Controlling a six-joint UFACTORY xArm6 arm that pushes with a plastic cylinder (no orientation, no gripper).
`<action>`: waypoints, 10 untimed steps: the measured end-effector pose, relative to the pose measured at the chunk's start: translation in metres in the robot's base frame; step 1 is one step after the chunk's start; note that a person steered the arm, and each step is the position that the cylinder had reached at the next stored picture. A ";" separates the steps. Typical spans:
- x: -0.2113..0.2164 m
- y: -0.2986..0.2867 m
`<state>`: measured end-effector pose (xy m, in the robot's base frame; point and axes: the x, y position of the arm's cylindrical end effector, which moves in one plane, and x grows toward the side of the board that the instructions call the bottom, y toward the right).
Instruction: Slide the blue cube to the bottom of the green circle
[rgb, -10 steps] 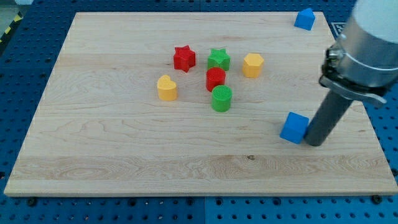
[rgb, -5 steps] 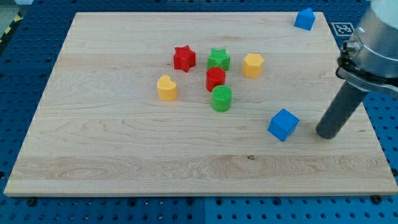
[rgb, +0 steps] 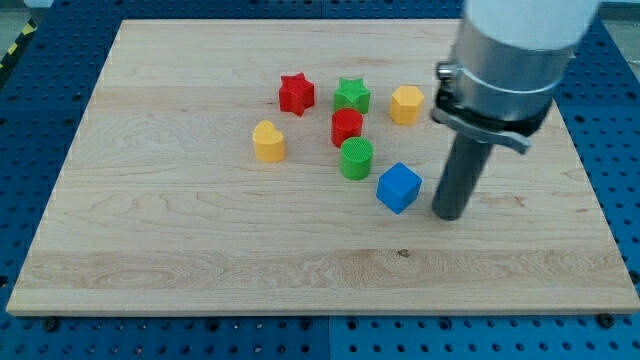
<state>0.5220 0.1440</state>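
The blue cube (rgb: 399, 187) sits on the wooden board, just to the lower right of the green circle (rgb: 356, 158), with a small gap between them. My tip (rgb: 449, 214) rests on the board a short way to the right of the blue cube, with a narrow gap showing. The rod and the arm's body rise above it toward the view's top right.
A red circle (rgb: 346, 126) touches the green circle from above. A green star (rgb: 351, 95), a red star (rgb: 296, 93), a yellow hexagon (rgb: 406, 104) and a yellow heart (rgb: 268, 141) stand around them. The arm hides the board's top right corner.
The blue cube has slid left and slightly up, from the board's right side to beside the green circle. My tip has followed it leftward.
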 end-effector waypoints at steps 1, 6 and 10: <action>-0.025 0.013; -0.022 -0.039; 0.002 -0.049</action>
